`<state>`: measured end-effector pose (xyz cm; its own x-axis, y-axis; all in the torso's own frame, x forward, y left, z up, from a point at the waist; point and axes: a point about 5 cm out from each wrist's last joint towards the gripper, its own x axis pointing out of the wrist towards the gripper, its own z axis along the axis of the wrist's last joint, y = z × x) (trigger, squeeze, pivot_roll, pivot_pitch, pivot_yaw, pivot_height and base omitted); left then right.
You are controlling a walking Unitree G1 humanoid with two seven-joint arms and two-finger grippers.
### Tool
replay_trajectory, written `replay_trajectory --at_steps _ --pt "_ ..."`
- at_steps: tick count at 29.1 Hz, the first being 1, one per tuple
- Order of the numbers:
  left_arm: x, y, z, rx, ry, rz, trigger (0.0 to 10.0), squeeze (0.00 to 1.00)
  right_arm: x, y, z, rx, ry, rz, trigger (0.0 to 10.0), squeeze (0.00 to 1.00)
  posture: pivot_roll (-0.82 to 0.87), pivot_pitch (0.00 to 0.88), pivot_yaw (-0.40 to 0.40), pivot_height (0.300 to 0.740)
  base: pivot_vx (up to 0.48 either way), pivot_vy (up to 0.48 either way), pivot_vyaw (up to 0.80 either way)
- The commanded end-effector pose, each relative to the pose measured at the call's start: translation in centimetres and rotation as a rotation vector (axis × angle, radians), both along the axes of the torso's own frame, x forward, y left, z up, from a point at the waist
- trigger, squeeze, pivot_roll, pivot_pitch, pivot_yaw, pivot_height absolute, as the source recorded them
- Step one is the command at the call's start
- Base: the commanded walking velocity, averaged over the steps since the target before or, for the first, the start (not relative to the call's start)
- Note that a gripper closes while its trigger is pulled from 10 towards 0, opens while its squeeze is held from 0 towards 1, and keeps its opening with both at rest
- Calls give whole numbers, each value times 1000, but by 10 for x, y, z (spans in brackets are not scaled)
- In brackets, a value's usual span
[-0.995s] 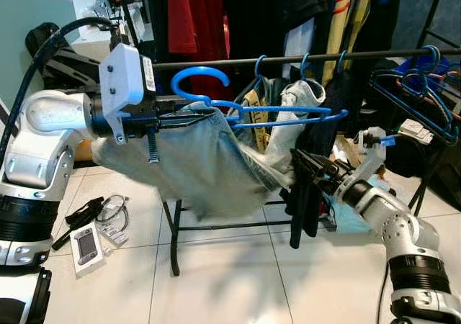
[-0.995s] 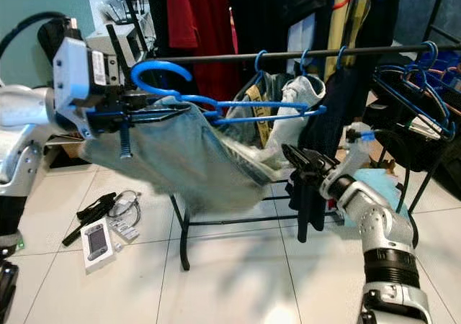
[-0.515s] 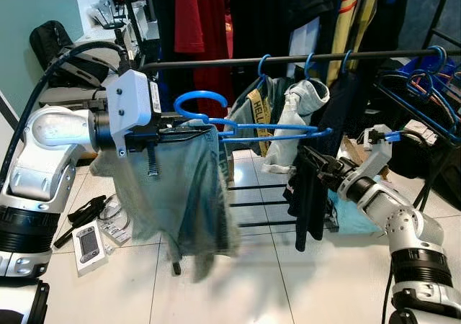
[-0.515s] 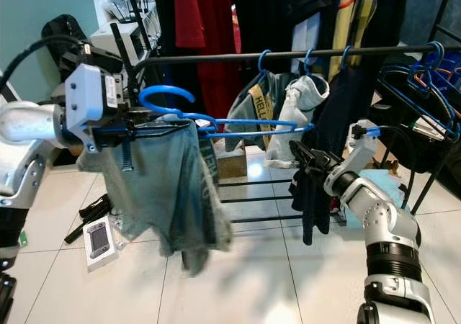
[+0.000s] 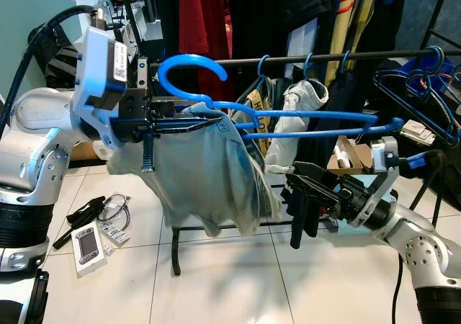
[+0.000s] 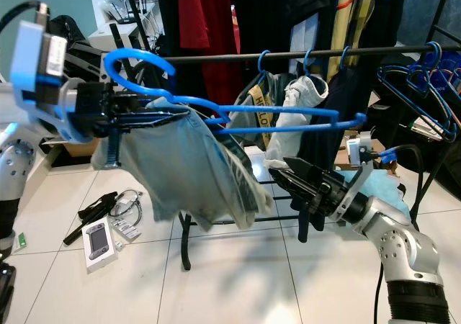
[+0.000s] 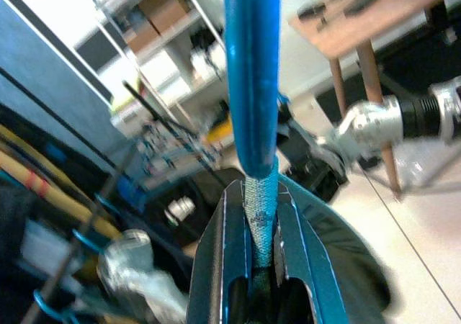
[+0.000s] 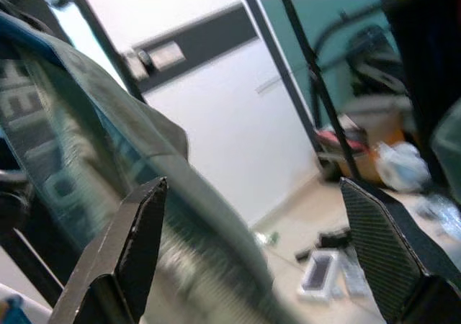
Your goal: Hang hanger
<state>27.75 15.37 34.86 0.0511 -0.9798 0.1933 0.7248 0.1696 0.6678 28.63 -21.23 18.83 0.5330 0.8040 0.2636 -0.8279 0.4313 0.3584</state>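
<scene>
A blue plastic hanger (image 5: 288, 122) carries a pale blue denim garment (image 5: 202, 173) draped over its near end. My left gripper (image 5: 180, 119) is shut on the hanger just below its hook (image 5: 189, 66), holding it level in front of the black clothes rail (image 5: 360, 54). The hook sits in front of the rail's left end. In the left wrist view the two fingers (image 7: 216, 266) clamp the garment's cloth over the hanger. My right gripper (image 5: 297, 178) is open beneath the hanger's far end, close to the garment's hanging edge, with nothing between its fingers (image 8: 137, 230).
The rail holds several garments on blue hangers (image 5: 302, 101), and a bunch of bare blue hangers (image 5: 425, 86) at its right end. Red and black clothes hang behind. A handheld device (image 5: 86, 245) and cables (image 5: 108, 209) lie on the tiled floor by the rack's foot (image 5: 175, 259).
The right gripper released the garment's edge it had stretched out, and now sits higher. The garment dropped and swings. The left arm lifted the hanger, so the hook stands higher.
</scene>
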Motion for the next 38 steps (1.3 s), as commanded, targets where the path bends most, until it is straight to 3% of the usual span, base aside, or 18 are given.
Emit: replay_trajectory --at_steps 1,7,12,27,28,30,31,32,33,38 --pt "-1 6 11 -63 -36 -6 10000 0 -3 3 7 50 -30 33 10000 0 -59 0 65 740 0 0 0" --pt "-1 12 33 -175 -62 -28 10000 0 -11 9 1 94 -20 72 10000 0 -60 0 70 740 0 0 0" --pt "-7 13 51 -255 -81 -109 10000 0 -25 19 -1 157 -13 173 10000 0 -61 0 76 740 0 0 0" --pt "-8 12 65 -302 -104 -171 10000 0 -28 41 -3 176 12 275 10000 0 -65 0 81 740 0 0 0" --pt "-7 11 67 -312 -104 -172 10000 0 -29 43 -1 191 4 287 7294 0 -65 0 81 740 0 0 0" --pt "-7 11 67 -314 -103 -172 10000 0 -30 43 -1 194 3 289 7294 0 -65 0 81 740 0 0 0" --pt "-7 11 68 -315 -102 -174 10000 0 -30 43 -1 195 3 291 4275 0 -66 0 81 740 0 0 0" --pt "-7 11 68 -315 -101 -175 10000 0 -31 43 -1 196 4 292 4275 0 -66 0 81 740 0 0 0" --pt "-7 10 68 -318 -101 -176 10000 0 -31 43 0 199 2 301 0 0 -66 0 80 740 0 0 0" --pt "-6 9 69 -326 -100 -181 10000 0 -33 48 1 203 5 332 0 0 -66 0 78 740 0 0 0"
